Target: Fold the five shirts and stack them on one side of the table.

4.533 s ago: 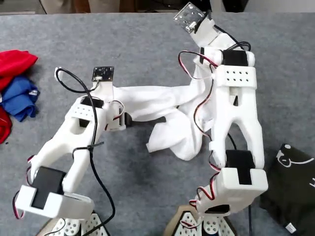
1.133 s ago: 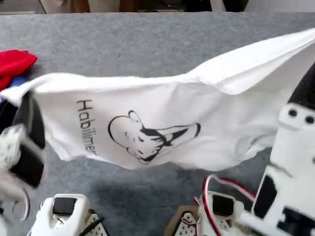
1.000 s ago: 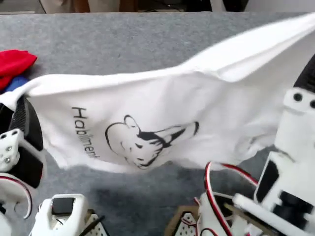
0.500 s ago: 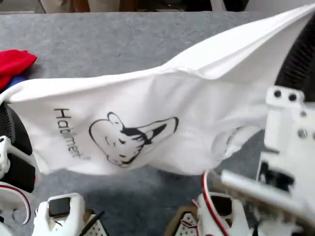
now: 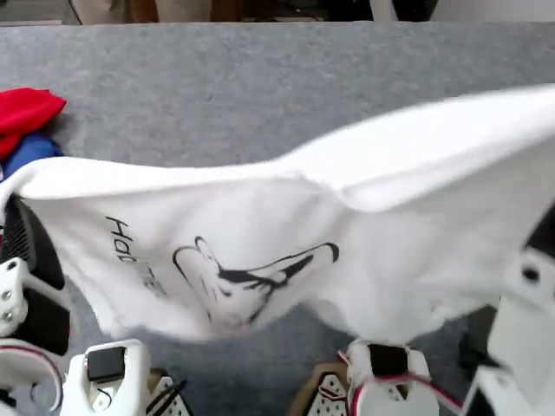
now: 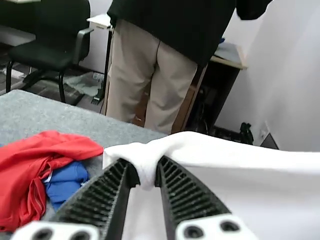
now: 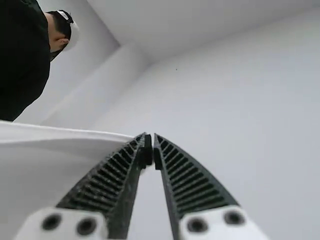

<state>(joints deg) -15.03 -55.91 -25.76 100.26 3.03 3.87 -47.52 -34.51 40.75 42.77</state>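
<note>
Left gripper [image 6: 146, 173] pinched a white shirt [image 6: 240, 175]; red shirt [image 6: 35, 160] overlapped blue shirt [image 6: 65, 182] near the table's [image 6: 30, 107] edge.

shirt [image 5: 260, 234] hangs between left tool [image 6: 146, 175] and right tool [image 7: 149, 150] over the table [image 5: 260, 87]; clothes heap [image 5: 30, 121] at left edge.

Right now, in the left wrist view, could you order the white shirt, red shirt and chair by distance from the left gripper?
1. white shirt, clamped in the left gripper.
2. red shirt, on the table.
3. chair, beyond the table.
</note>
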